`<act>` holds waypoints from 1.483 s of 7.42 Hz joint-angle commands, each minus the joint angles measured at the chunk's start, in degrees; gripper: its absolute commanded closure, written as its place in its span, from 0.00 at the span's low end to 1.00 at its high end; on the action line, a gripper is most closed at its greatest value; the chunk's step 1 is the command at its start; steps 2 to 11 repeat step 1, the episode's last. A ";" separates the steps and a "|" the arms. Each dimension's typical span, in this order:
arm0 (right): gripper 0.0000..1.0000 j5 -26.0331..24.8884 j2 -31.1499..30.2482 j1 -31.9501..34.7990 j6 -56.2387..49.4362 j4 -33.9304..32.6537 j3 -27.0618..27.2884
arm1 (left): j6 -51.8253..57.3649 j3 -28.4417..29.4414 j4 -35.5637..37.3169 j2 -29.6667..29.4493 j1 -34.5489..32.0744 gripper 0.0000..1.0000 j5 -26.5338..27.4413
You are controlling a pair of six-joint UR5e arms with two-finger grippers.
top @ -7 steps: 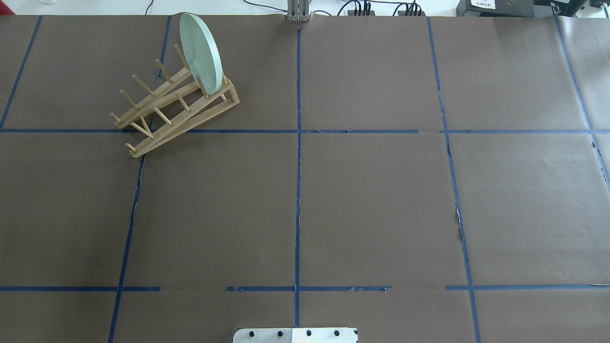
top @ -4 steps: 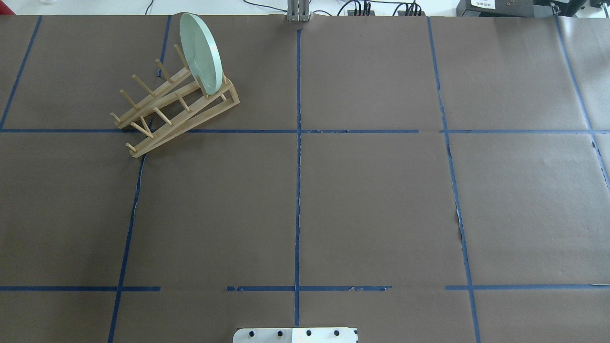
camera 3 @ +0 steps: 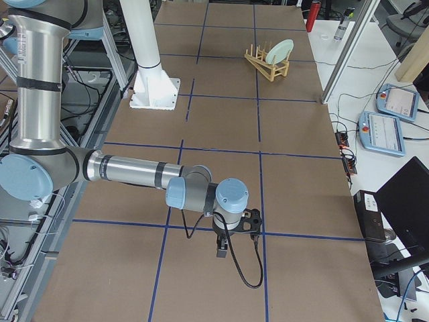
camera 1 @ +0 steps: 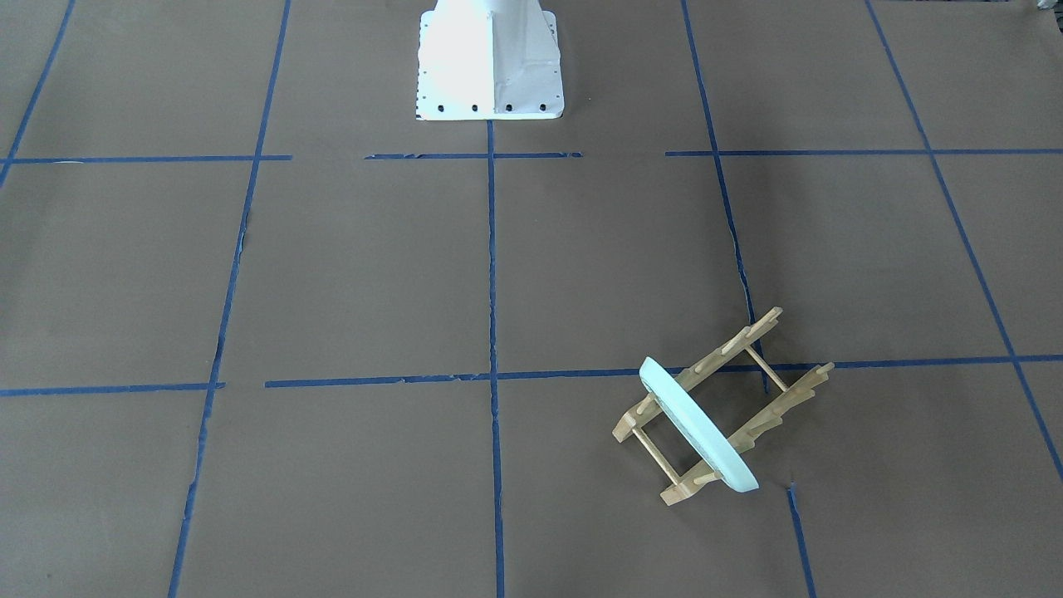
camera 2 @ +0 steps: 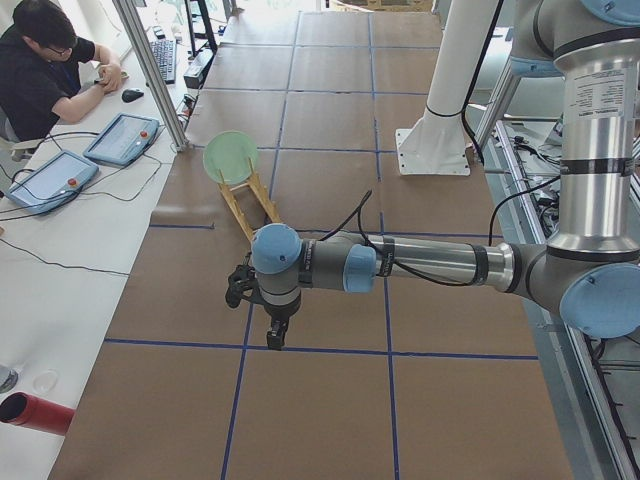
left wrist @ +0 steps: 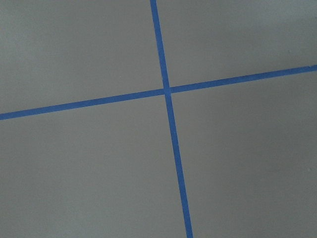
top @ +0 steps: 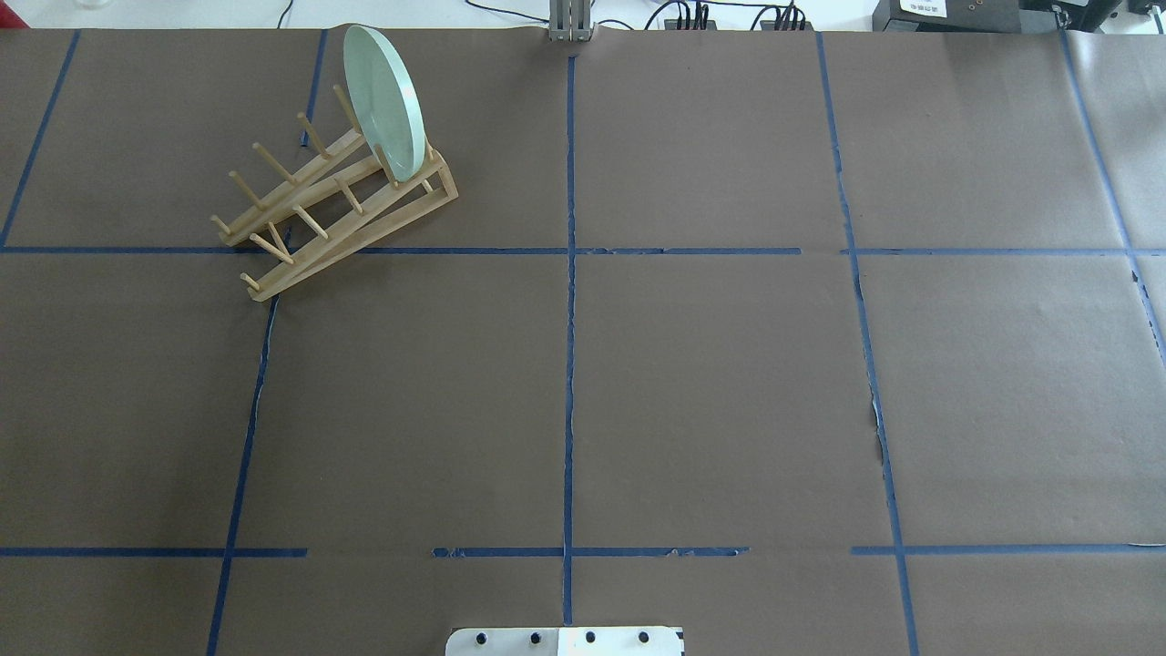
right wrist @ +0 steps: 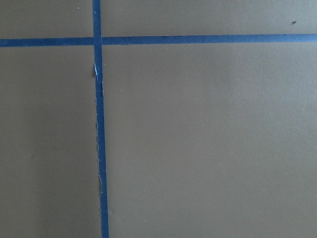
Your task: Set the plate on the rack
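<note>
The pale mint-green plate (top: 383, 100) stands on edge between the pegs at the far end of the light-wood rack (top: 337, 205), at the far left of the table. Both show in the front view too, the plate (camera 1: 698, 428) leaning in the rack (camera 1: 772, 399). Neither gripper is near them. My left gripper (camera 2: 275, 335) hangs over the brown table near my left end; my right gripper (camera 3: 222, 249) hangs over the table at the other end. Each shows only in a side view, so I cannot tell whether it is open or shut. Both wrist views show only paper and blue tape.
Brown paper with a blue tape grid (top: 568, 364) covers the table. The white robot base (camera 1: 488, 58) stands at the near edge. An operator (camera 2: 45, 70) sits at a side desk with teach pendants (camera 2: 120, 138). A red cylinder (camera 2: 35, 413) lies on that desk.
</note>
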 commanded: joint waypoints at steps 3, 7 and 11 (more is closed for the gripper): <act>0.00 0.00 0.00 -0.02 0.00 0.00 -0.03 | 0.00 0.00 0.00 0.09 -0.06 0.00 0.09; 0.00 0.00 0.00 -0.02 0.00 0.00 -0.03 | 0.00 0.00 0.00 0.09 -0.06 0.00 0.09; 0.00 0.00 0.00 -0.02 0.00 0.00 -0.03 | 0.00 0.00 0.00 0.09 -0.06 0.00 0.09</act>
